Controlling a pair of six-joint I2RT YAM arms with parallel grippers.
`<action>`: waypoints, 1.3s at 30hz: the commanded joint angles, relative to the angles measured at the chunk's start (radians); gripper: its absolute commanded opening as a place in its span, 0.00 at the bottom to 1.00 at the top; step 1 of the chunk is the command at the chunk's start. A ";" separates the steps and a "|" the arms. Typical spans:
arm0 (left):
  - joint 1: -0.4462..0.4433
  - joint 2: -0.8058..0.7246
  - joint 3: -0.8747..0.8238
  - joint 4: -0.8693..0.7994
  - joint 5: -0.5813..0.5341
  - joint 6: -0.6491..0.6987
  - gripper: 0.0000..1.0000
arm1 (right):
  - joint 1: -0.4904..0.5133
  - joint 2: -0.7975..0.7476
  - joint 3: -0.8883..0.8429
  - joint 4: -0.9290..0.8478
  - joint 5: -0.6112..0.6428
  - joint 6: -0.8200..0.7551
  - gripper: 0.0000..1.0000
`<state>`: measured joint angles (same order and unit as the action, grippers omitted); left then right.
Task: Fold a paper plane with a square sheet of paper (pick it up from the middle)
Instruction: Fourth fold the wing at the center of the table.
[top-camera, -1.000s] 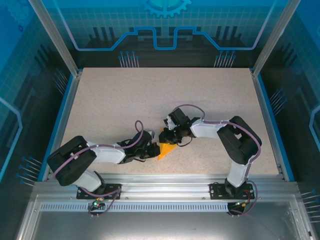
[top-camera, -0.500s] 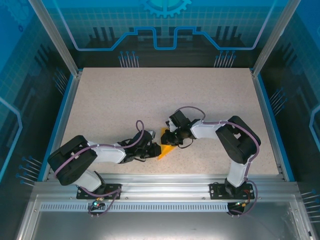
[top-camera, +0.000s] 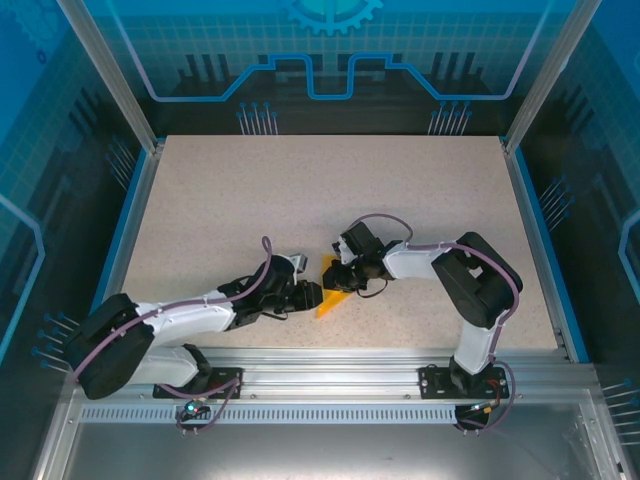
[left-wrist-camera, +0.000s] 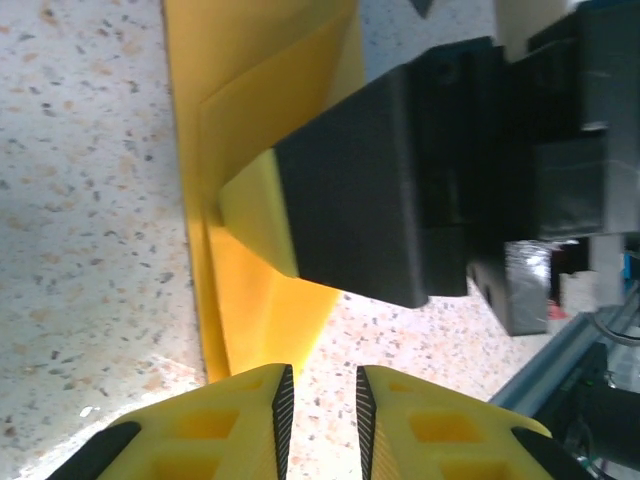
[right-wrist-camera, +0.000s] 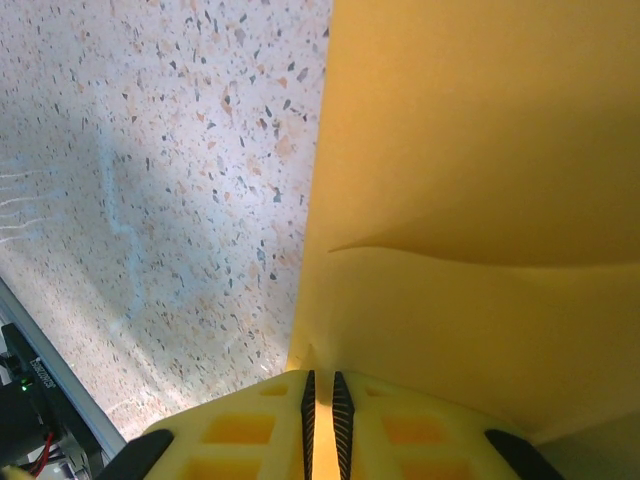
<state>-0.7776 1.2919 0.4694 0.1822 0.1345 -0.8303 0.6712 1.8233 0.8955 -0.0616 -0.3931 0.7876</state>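
The square sheet of paper (top-camera: 330, 299), folded into a creased, pointed orange-yellow shape, lies near the table's front middle. My right gripper (top-camera: 345, 279) comes in from the right and is shut on its edge; the right wrist view has the paper (right-wrist-camera: 480, 200) pinched between the jaws of my right gripper (right-wrist-camera: 322, 400). My left gripper (top-camera: 311, 295) sits just left of the paper, low over the table. In the left wrist view my left gripper (left-wrist-camera: 320, 400) is open with bare table in the gap, the paper (left-wrist-camera: 255, 300) just ahead, and a right finger (left-wrist-camera: 350, 190) on it.
The speckled tabletop (top-camera: 330, 190) stretches wide behind both arms. An aluminium rail (top-camera: 330, 360) runs along the near edge, close to the paper. Blue borders (top-camera: 128, 240) line the sides, with glass walls beyond.
My left gripper has opened and let go of the paper, and the left arm has risen a little and stretched out. The right gripper still holds the paper in much the same place.
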 joint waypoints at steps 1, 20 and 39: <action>0.006 0.018 0.033 -0.020 0.079 0.030 0.26 | -0.004 0.022 -0.047 -0.070 0.051 -0.021 0.17; 0.012 0.220 0.039 0.076 0.133 -0.037 0.24 | -0.013 0.022 -0.060 -0.064 0.042 -0.026 0.17; -0.031 0.300 -0.032 0.135 0.300 -0.128 0.26 | -0.021 0.034 -0.063 -0.076 0.056 -0.031 0.16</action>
<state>-0.7666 1.5681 0.4774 0.3542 0.3405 -0.9295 0.6647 1.8187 0.8768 -0.0353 -0.4019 0.7727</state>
